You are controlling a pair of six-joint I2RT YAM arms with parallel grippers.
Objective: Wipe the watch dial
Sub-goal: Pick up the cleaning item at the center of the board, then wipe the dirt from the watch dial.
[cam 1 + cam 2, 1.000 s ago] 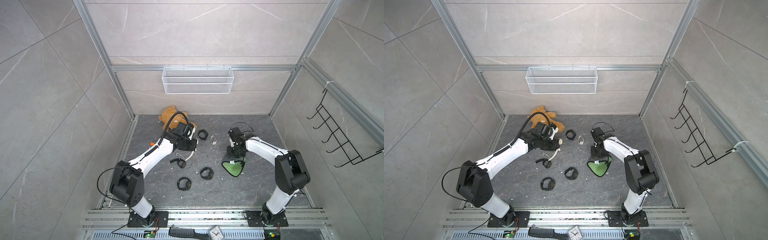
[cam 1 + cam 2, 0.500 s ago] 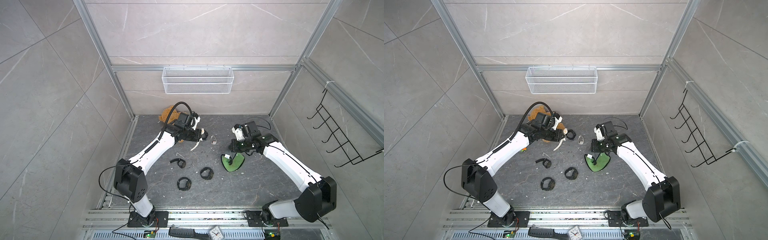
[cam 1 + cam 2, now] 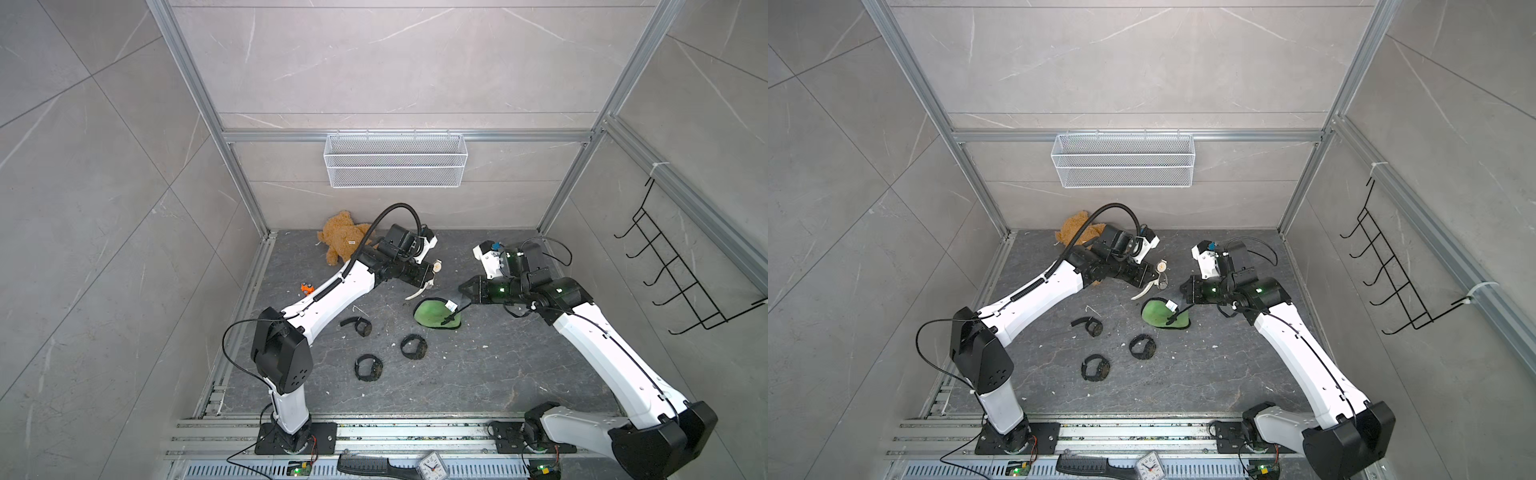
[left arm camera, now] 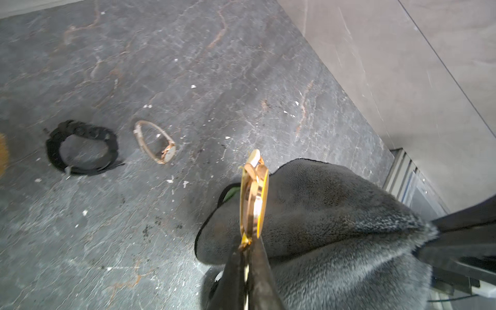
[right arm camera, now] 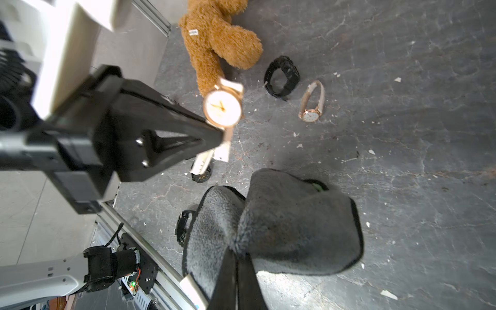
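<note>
Both grippers were clenched: left gripper (image 5: 224, 134) pinched the gold watch (image 5: 222, 111) by its strap, raised at frame centre; right gripper (image 5: 237, 257) gripped the cloth (image 5: 290, 222). Watch judged light, glass fragile; strap hold suited.

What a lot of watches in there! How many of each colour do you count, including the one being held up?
Black watches: 4
Gold watches: 2, the held watch in the left end effector and the floor watch
Total: 6
</note>
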